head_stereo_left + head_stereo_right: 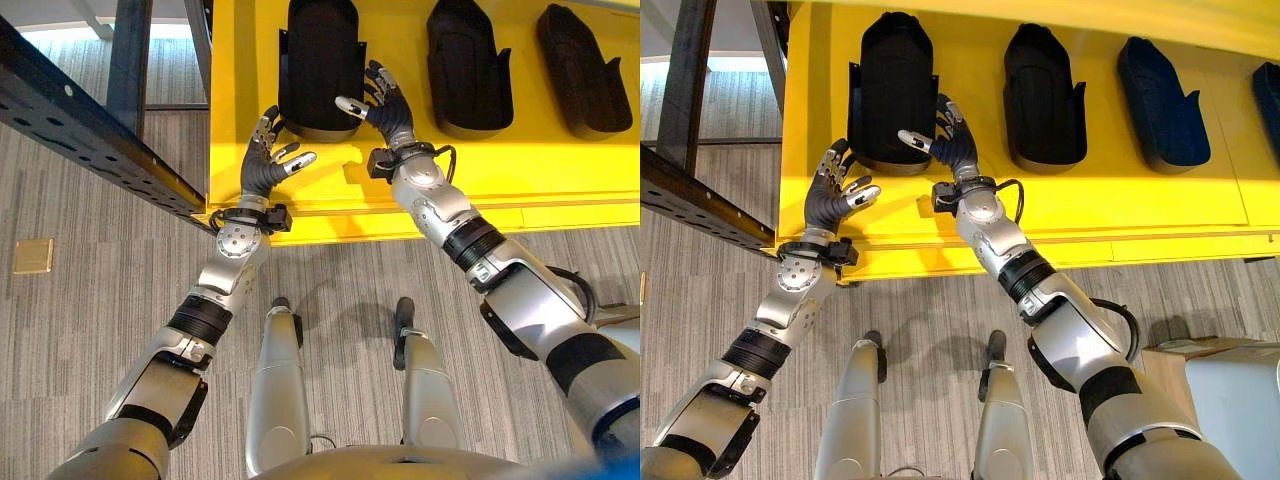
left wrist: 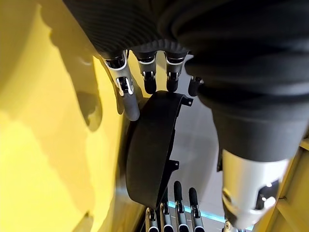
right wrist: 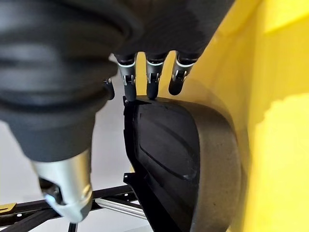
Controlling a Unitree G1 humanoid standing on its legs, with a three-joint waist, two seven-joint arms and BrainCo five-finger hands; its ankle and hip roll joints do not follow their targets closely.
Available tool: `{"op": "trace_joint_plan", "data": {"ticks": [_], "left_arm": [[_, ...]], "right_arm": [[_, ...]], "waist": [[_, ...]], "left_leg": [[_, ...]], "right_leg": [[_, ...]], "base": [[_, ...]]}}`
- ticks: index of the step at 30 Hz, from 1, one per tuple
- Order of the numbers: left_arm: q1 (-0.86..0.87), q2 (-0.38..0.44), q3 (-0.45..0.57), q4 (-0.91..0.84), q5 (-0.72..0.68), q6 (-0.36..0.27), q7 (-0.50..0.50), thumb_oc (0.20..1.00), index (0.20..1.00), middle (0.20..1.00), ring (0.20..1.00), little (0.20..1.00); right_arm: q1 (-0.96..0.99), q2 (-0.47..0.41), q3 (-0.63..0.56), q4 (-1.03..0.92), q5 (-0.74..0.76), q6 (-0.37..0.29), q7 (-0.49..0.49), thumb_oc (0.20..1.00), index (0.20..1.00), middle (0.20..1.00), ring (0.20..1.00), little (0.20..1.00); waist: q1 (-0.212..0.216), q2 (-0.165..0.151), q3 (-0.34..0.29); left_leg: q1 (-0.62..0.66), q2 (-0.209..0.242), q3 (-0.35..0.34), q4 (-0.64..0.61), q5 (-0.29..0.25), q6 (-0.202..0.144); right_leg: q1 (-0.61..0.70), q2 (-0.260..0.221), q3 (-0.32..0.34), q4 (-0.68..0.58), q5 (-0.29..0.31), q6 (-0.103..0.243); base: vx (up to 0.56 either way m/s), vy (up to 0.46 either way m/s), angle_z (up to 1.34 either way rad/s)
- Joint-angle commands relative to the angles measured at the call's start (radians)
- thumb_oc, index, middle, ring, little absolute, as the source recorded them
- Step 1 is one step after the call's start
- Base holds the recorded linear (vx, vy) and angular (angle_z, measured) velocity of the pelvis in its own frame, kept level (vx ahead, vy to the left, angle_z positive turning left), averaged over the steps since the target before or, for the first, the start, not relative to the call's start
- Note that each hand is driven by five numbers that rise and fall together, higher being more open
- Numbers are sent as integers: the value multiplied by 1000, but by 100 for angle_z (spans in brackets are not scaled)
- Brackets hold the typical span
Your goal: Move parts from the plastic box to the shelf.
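1. We see a yellow shelf [image 1: 480, 170] in front of us, with a grey carpet floor [image 1: 90, 330] below it.
2. Four dark parts stand in a row on the shelf, well apart from each other.
3. The first black part [image 1: 320, 60] is near the left end of the shelf. The other three parts sit further along to the right.
4. Our left hand [image 1: 268, 160] is just beside the first black part, by its lower left corner. Its fingers are spread out and nearly straight, and they do not wrap round anything.
5. In the left wrist view, the fingertips [image 2: 126, 99] reach up to the rounded end of that part [image 2: 149, 145]. We cannot tell if they touch it.
6. Our right hand [image 1: 385, 105] is on the other side of the same part, by its lower right corner. Its fingers are also spread and loose, with the thumb sticking out over the low end of the part.
7. In the right wrist view, the fingertips [image 3: 152, 87] are right at the top edge of the part [image 3: 183, 159]. They are not curled round it.
8. So the part stands on the shelf between our two hands, and neither hand grips it.
9. A dark metal beam [image 1: 90, 130] runs across the upper left corner, beside the left end of the shelf.
10. A small tan square [image 1: 33, 256] lies on the floor at the far left.
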Motion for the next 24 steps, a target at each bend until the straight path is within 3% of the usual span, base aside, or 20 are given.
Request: {"op": "trace_joint_plan", "data": {"ticks": [1, 4, 10, 16, 24], "left_arm": [[112, 41, -24, -31, -22, 34, 7, 1000, 1000, 1000, 1000, 1000], [148, 99, 148, -116, 61, -3, 69, 1000, 1000, 1000, 1000, 1000], [252, 187, 416, -334, 153, -79, 143, 1000, 1000, 1000, 1000, 1000], [350, 194, 585, -491, 169, -125, 167, 1000, 1000, 1000, 1000, 1000], [458, 217, 620, -652, 239, -108, 92, 1000, 1000, 1000, 1000, 1000]], "right_arm": [[-151, -95, -81, -111, -150, -33, -47, 1000, 1000, 1000, 1000, 1000], [-75, -216, -185, -301, -384, -23, -123, 1000, 1000, 1000, 1000, 1000], [54, -295, -338, -588, -473, -67, -139, 1000, 1000, 1000, 1000, 1000], [173, -313, -435, -807, -468, -126, -115, 1000, 1000, 1000, 1000, 1000], [440, -297, -517, -1018, -327, -195, 7, 1000, 1000, 1000, 1000, 1000]], "waist": [[18, 8, 57], [12, 11, 60], [12, 8, 57], [8, -4, 45], [-4, -16, 41]], "left_leg": [[37, -26, 38, -122, 22, 47], [23, -30, 42, -132, 50, 51], [26, -27, 42, -136, 44, 47], [27, -25, 42, -140, 42, 45], [66, -20, 43, -161, 47, 41]], "right_leg": [[-18, 3, 2, 152, -103, -52], [-34, 0, -2, 147, -84, -56], [-36, 1, -2, 147, -92, -56], [-36, 1, -3, 147, -93, -57], [-1, 5, -4, 135, -91, -54]], "base": [[0, 0, 0], [-84, 2, 0], [0, -5, -1], [0, -7, -2], [-7, -10, -1]]}}
